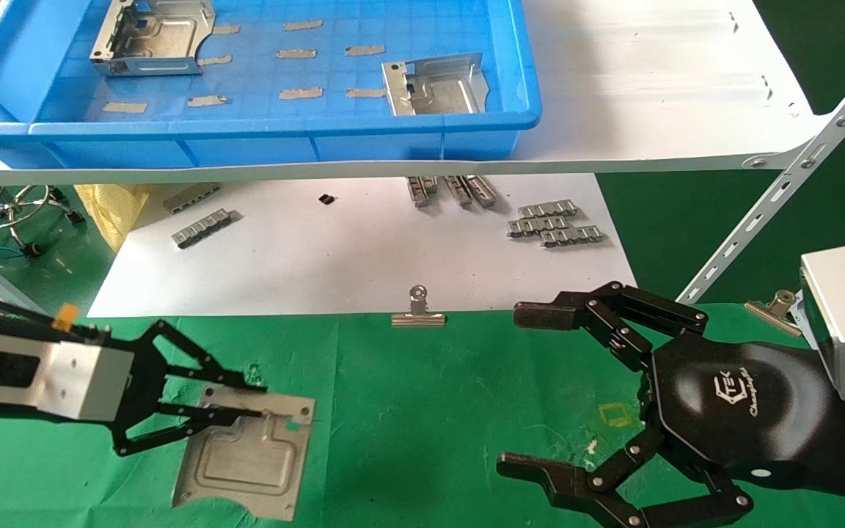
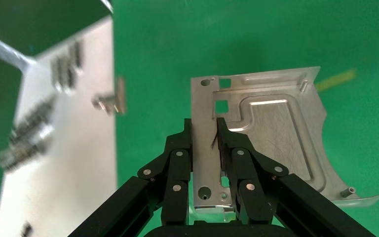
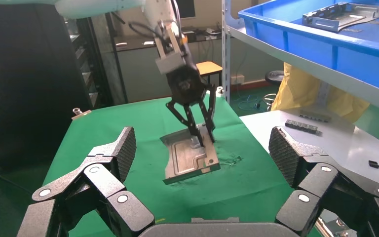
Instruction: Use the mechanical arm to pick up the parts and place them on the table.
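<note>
My left gripper is shut on the flat flange of a silver part. It holds the part tilted, low over the green table at the front left. In the left wrist view the black fingers pinch the part by its edge strip. The right wrist view shows this part from across the table, with one edge raised. My right gripper, the black TEK hand, is open and empty above the table's right side. Two more parts lie in the blue bin.
The bin stands on a white shelf board above the table's far edge. Beyond the cloth, a white sheet holds small ribbed strips. A binder clip grips the cloth's far edge. A slanted shelf brace is at the right.
</note>
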Controlling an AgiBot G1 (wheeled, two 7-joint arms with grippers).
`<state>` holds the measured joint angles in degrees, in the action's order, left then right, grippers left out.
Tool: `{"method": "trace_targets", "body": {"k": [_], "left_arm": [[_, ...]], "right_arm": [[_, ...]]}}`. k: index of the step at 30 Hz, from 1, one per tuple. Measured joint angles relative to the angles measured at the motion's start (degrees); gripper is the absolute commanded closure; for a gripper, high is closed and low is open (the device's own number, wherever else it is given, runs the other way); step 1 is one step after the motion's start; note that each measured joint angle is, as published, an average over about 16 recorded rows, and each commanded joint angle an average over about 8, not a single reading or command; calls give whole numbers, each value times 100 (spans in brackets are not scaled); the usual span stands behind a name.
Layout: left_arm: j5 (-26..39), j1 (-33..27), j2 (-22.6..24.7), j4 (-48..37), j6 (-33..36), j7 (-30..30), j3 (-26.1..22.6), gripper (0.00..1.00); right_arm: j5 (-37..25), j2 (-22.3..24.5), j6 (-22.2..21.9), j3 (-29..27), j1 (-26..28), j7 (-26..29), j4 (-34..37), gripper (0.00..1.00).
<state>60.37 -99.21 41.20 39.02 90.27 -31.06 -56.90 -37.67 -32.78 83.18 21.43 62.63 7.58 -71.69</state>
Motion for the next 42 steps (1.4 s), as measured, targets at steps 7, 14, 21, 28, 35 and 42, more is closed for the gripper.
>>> {"method": "trace_targets", "body": {"k": [7,14,21,28,35,42], "left_arm": [[313,-11,252,-991,-78,-684,-297,100],[430,-49,459,-1793,-117,-1029,-400,43],[405,-95,607,-2334,-86,-1222,-419,0],[303,-133,696,-2625,-15,-1313,-413,0],[-142,-39,618,-2719,67,-924,-298,0],[-808,233,451,-2690,132,-213,-114,0]], "right_arm": [[0,0,0,0,0,0,0,0],[0,0,0,0,0,0,0,0],[0,0,0,0,0,0,0,0],[0,0,0,1,0,0,0,0],[1,0,0,1,0,0,0,0],[1,1,-1,1,0,0,1,0]]}}
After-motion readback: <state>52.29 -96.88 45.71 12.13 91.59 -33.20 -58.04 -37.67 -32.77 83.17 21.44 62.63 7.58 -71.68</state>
